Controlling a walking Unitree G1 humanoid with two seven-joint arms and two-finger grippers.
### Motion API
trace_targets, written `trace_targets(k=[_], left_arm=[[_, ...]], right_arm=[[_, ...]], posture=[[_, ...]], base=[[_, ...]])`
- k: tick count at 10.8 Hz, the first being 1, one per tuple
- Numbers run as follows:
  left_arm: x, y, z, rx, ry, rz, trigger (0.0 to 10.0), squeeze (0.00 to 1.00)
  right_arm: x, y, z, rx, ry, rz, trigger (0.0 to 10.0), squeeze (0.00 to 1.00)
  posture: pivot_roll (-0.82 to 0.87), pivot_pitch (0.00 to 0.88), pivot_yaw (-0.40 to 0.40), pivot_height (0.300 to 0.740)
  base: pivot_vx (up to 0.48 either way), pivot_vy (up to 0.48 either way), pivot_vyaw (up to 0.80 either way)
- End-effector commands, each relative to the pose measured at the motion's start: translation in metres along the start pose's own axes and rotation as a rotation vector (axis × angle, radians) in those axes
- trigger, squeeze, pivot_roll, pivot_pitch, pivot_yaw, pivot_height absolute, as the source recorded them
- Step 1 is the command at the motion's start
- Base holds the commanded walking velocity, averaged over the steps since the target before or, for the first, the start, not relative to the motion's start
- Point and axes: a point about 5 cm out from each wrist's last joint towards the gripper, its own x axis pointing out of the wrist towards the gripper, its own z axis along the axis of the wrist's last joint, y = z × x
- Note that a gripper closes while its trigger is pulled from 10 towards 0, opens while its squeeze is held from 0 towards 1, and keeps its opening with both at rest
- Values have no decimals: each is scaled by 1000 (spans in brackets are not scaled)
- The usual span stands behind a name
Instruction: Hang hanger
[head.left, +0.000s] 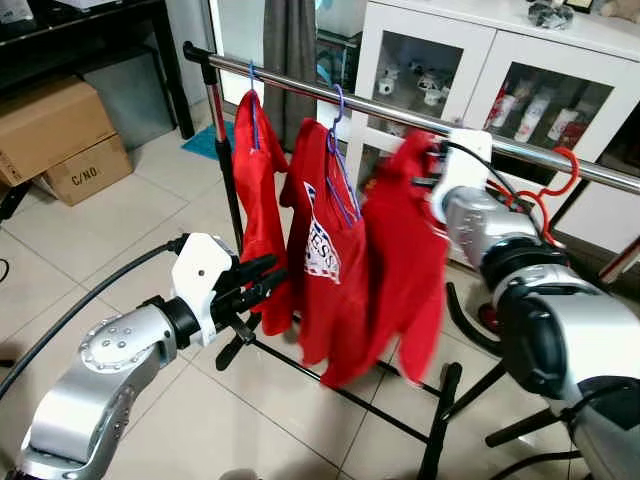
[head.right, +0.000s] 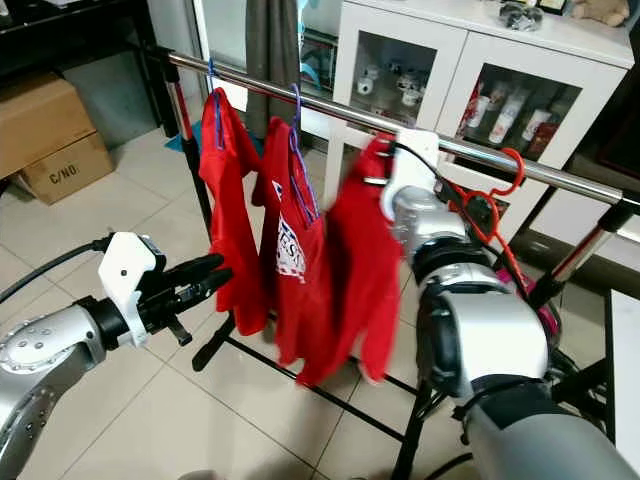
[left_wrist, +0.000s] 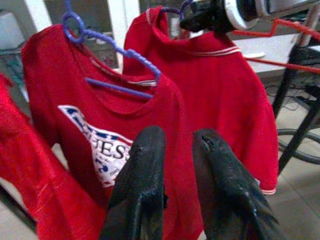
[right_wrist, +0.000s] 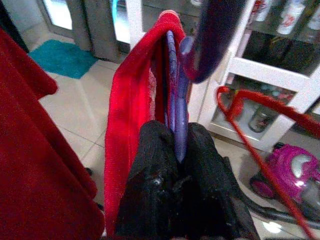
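Note:
A metal rail (head.left: 300, 85) of a clothes rack carries two red shirts (head.left: 258, 170) (head.left: 320, 240) on purple hangers. My right gripper (right_wrist: 177, 132) is shut on the neck of a third purple hanger (right_wrist: 176, 95), which bears another red shirt (head.left: 405, 260). It holds this just below the rail, with the hanger's hook (right_wrist: 210, 40) blurred close to the camera. An empty red hanger (head.left: 545, 190) hangs on the rail to the right. My left gripper (head.left: 258, 278) stands open and empty, low in front of the first two shirts.
Cardboard boxes (head.left: 60, 130) stand on the tiled floor at the far left. A white glass-door cabinet (head.left: 470, 70) is behind the rack. The rack's black base bars (head.left: 440, 420) cross the floor below. A purple vacuum (right_wrist: 290, 170) sits beyond.

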Motion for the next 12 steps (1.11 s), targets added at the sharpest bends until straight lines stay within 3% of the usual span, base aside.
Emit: trace_targets(k=[1,4,5,6,8,9,10,12], left_arm=[[-2,-1,3,3,3,-18,10000,0],[-4,-1,3,6,19,-27,10000,0],[-4,-1,3,1,22,-26,10000,0],[-4,0,3,-2,23,-26,10000,0],[-3,2,1,-9,11,32,10000,0],[-2,4,1,-17,5,44,10000,0],[0,4,-1,-22,8,58,10000,0],[7,8,-7,-29,22,149,10000,0]], right_arm=[[0,-10,6,3,-15,-32,10000,0],[0,-12,-1,-11,13,-12,10000,0],[0,-9,0,-12,2,12,10000,882],[0,-8,1,-20,-5,18,10000,1000],[-2,-9,22,-33,-134,146,10000,1000],[-4,-12,24,-31,-149,198,10000,1000],[-7,-21,22,-15,-155,253,10000,1000],[-26,-31,-1,-36,-127,398,10000,1000]], posture=[[188,0,-19,740],[195,0,-21,740],[196,0,-23,740],[195,0,-24,740],[189,0,-29,740],[172,0,-20,740],[147,0,-3,740],[112,0,17,740]], base=[[0,0,0],[0,0,0],[0,0,0],[0,0,0],[0,0,0],[0,0,0],[0,0,0],[0,0,0]])
